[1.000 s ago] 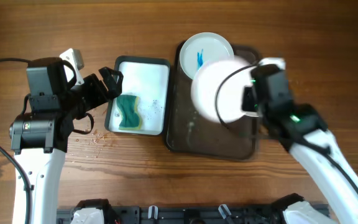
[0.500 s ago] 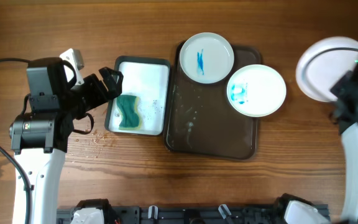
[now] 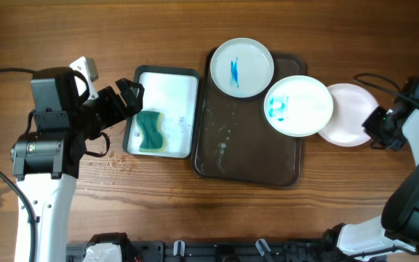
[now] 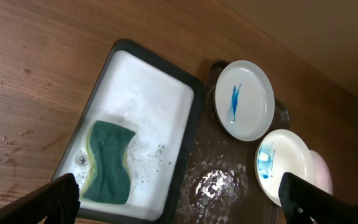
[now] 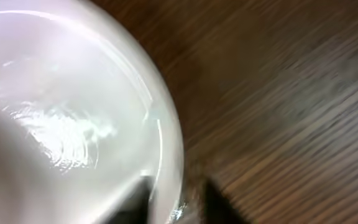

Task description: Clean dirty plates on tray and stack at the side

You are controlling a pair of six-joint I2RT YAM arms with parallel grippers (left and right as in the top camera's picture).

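Plates, overhead view: one blue-streaked plate (image 3: 241, 67) lies at the upper end of the tray (image 3: 246, 164). A second smeared plate (image 3: 299, 105) rests on its right rim. A clean plate (image 3: 351, 116) lies on the tabletop (image 3: 268, 22) at frame right, its left edge under the second. Right end effector (image 3: 378, 127) sits at the clean plate's right rim. Left end effector (image 3: 126, 102) hovers beside the tub (image 3: 164, 78) holding a green sponge (image 3: 150, 131).

Left wrist view: jaws spread wide, released, gripping nothing.

Right wrist view: blurred fingers (image 5: 135, 202) straddle the plate rim; clamped or released cannot be determined.
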